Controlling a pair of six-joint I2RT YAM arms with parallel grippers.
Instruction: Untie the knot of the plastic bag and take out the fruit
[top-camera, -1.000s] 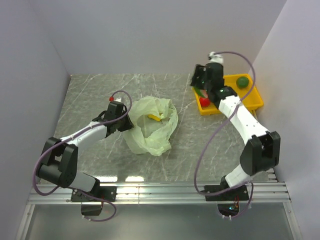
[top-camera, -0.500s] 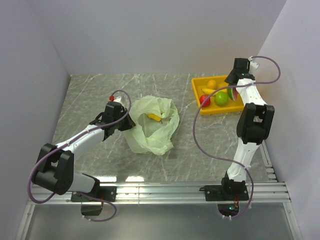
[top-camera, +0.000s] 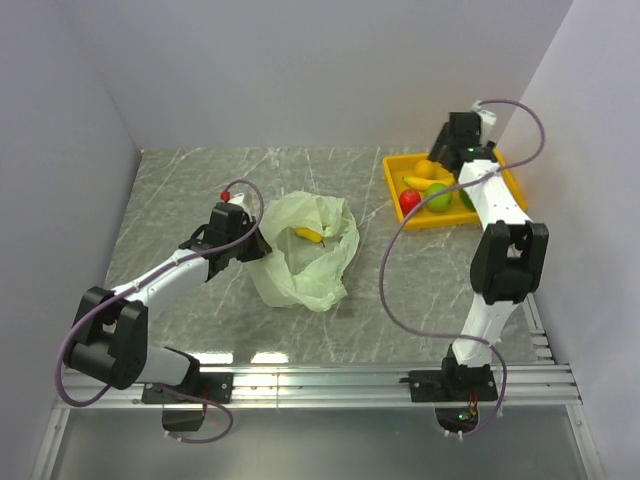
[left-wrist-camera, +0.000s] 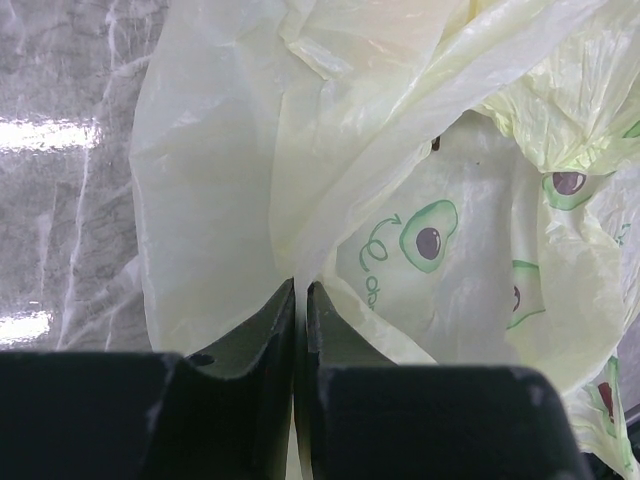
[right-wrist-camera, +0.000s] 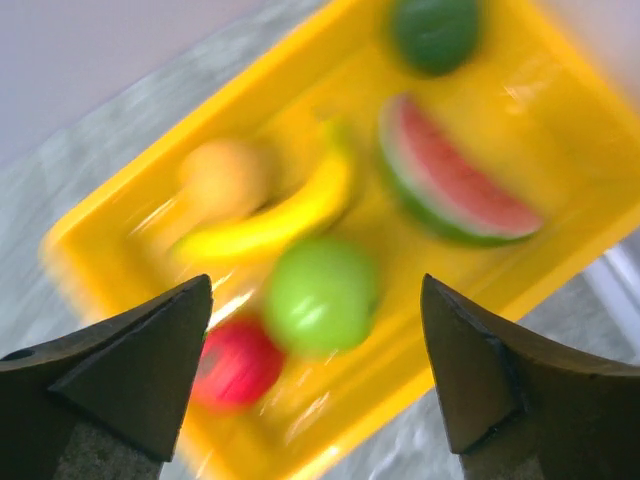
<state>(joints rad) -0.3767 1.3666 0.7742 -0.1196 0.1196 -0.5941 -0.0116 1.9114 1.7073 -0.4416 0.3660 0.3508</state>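
Note:
The pale green plastic bag (top-camera: 305, 255) lies crumpled on the marble table, its mouth slack, and a yellow fruit (top-camera: 308, 236) shows inside. No knot is in view. My left gripper (top-camera: 252, 240) is at the bag's left edge, shut on a fold of the plastic bag (left-wrist-camera: 220, 200). My right gripper (right-wrist-camera: 315, 285) hangs open and empty above the yellow tray (right-wrist-camera: 570, 120). In the tray lie a banana (right-wrist-camera: 270, 220), a light green apple (right-wrist-camera: 320, 295), a red apple (right-wrist-camera: 235, 365) and a watermelon slice (right-wrist-camera: 450, 185).
The tray (top-camera: 392, 190) stands at the back right near the side wall. It also holds an orange round fruit (right-wrist-camera: 225, 175) and a dark green round fruit (right-wrist-camera: 435, 30). White walls close in the left, back and right.
My right arm has swung across the tray and its jaws have opened wider. The left gripper and the bag have stayed put.

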